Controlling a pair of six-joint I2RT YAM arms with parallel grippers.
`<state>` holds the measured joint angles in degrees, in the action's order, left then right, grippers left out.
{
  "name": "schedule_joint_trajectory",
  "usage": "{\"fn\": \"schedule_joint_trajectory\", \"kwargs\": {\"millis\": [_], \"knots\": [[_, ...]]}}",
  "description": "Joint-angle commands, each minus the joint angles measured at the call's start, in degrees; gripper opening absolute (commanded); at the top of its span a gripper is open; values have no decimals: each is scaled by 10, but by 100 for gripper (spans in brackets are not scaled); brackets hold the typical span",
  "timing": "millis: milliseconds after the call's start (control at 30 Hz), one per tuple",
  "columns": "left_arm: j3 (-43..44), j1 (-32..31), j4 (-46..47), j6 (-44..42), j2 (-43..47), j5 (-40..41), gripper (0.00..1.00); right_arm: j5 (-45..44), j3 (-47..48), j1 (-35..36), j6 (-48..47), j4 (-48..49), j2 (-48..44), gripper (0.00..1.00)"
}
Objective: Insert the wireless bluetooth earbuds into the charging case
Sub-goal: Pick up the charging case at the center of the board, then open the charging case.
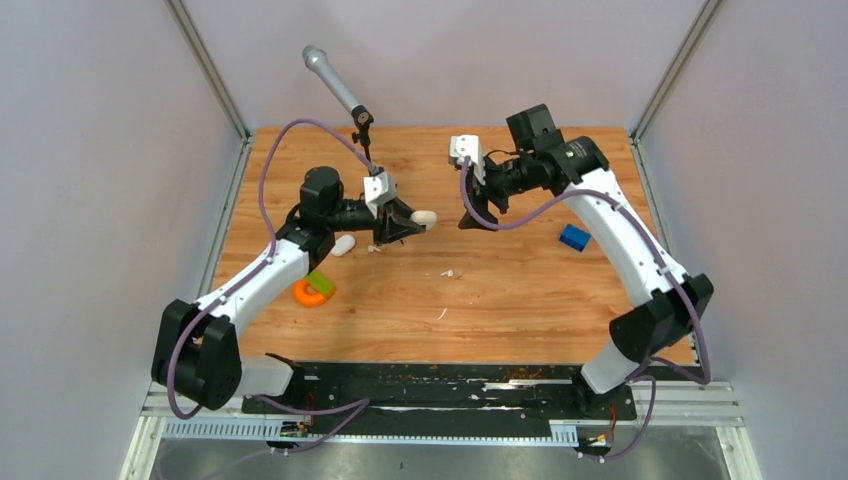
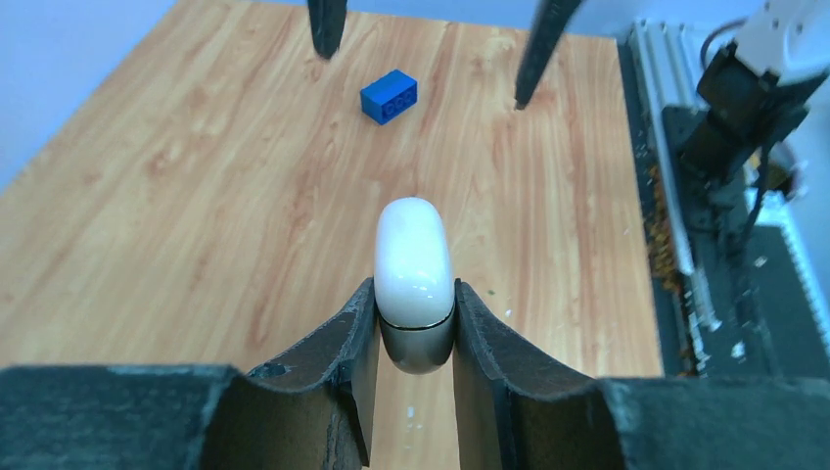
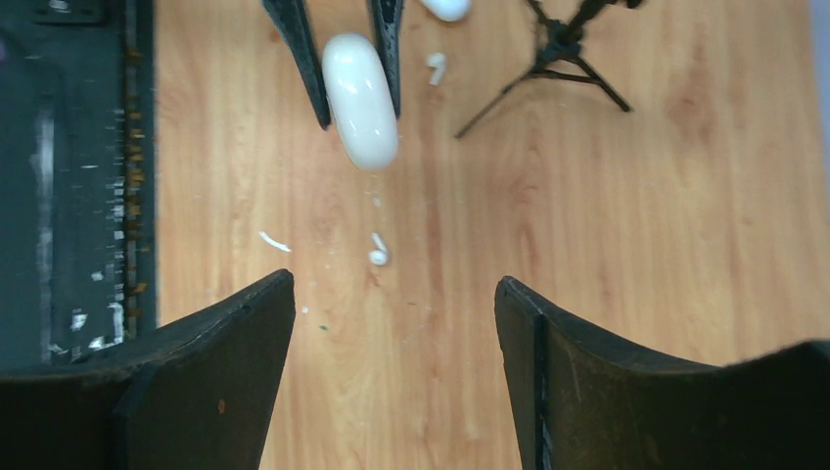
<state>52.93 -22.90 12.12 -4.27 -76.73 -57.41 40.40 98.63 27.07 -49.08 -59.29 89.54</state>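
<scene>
The case (image 2: 413, 257) is being gripped, lid shut, by the left end effector (image 1: 405, 224), seemingly above the tabletop (image 3: 636, 245). Its long axis is being pointed straight at the right end effector (image 3: 393, 284), which is being held wide and empty. One earbud (image 3: 378, 252) is lying on the tabletop between the two, and the second earbud (image 3: 436, 67) just beside the left fingers. Opening the lid is judged the right arm's job.

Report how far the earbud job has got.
Done: the smooth white oval plastic charging case is gripped and lifted by the left hand, apparently shut. In hand: the right hand hangs open over the wooden table. Left: both tiny white stemmed earbuds lie there, neither inserted.
</scene>
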Motion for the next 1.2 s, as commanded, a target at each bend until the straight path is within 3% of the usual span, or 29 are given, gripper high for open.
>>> {"fn": "schedule_joint_trajectory", "kwargs": {"millis": [0, 100, 200, 333, 633, 800, 900, 1000, 1167], "knots": [[-34, -7, 54, -182, 33, -39, 8, 115, 99, 4, -52, -181, 70, 70], [-51, -21, 130, -177, 26, -47, 9, 122, 123, 6, -57, -171, 91, 66], [-42, -30, 193, -115, -1, -67, 10, 94, 153, 22, -55, -166, 102, 61], [-40, -39, 265, -40, -34, -69, 11, 37, 165, 51, -56, -164, 99, 45], [-18, -52, 351, 83, -79, -45, 12, -13, 136, 67, -52, -144, 82, 44], [-10, -53, 370, 127, -89, -39, 13, -34, 121, 68, -63, -141, 76, 37], [-9, -53, 373, 144, -93, -36, 21, -36, 117, 67, -65, -139, 74, 27], [-10, -53, 362, 146, -93, -25, 42, -41, 124, 68, -62, -143, 75, 12], [-22, -53, 350, 149, -87, -6, 46, -52, 147, 66, -56, -168, 83, 8]]}}
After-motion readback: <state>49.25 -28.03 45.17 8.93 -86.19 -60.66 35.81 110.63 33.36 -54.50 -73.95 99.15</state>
